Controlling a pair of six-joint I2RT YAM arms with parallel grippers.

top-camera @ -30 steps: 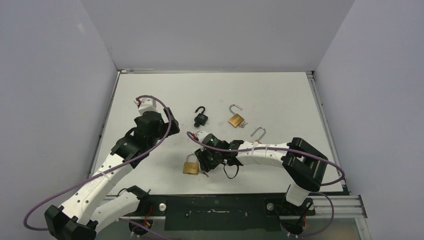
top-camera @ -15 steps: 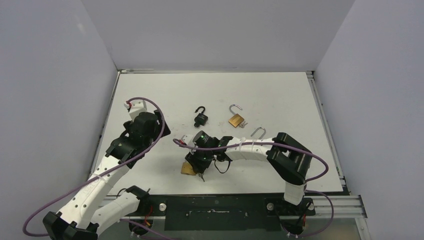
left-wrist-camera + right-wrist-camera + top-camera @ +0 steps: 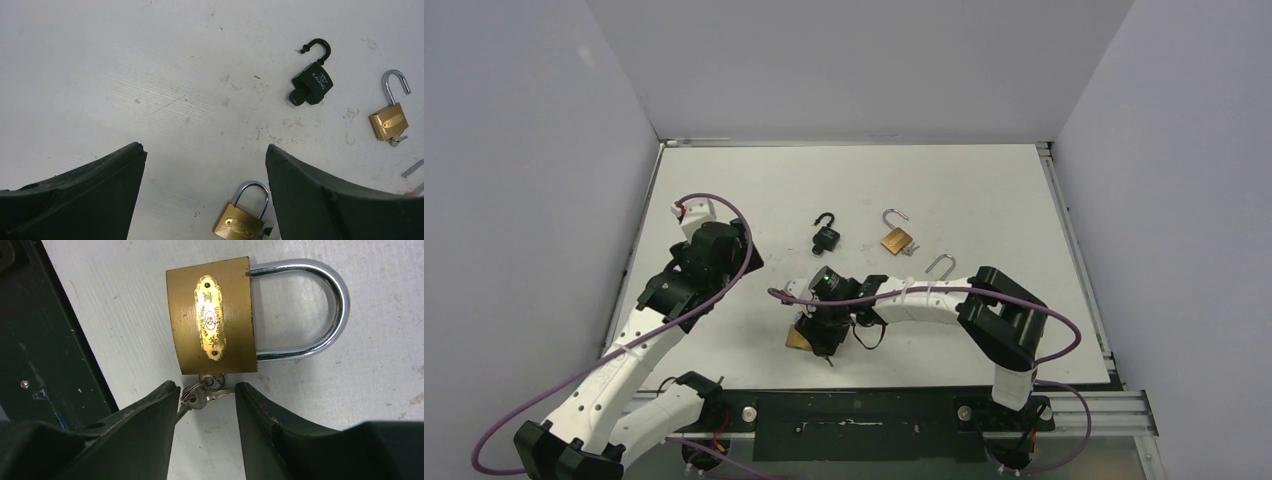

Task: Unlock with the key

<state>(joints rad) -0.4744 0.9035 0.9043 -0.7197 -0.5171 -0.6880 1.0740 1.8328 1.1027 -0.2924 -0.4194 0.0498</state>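
Note:
A brass padlock (image 3: 212, 315) with a closed steel shackle lies flat near the table's front edge (image 3: 798, 340); it also shows in the left wrist view (image 3: 239, 223). A key (image 3: 212, 381) sits in its keyhole, with spare keys on a ring (image 3: 197, 396) beside it. My right gripper (image 3: 204, 395) is open just below the lock, its fingertips either side of the keys, the left finger touching the ring. My left gripper (image 3: 202, 160) is open and empty above the table, left of the lock (image 3: 709, 250).
A black padlock (image 3: 826, 235) with open shackle and a second brass padlock (image 3: 896, 238) with open shackle lie at mid table. Another brass padlock with open shackle (image 3: 940, 265) lies right of them. The dark front rail (image 3: 50, 340) runs close beside the lock.
My right gripper swung left and down over the brass padlock, now covering most of it from above. My left arm drew back to the left.

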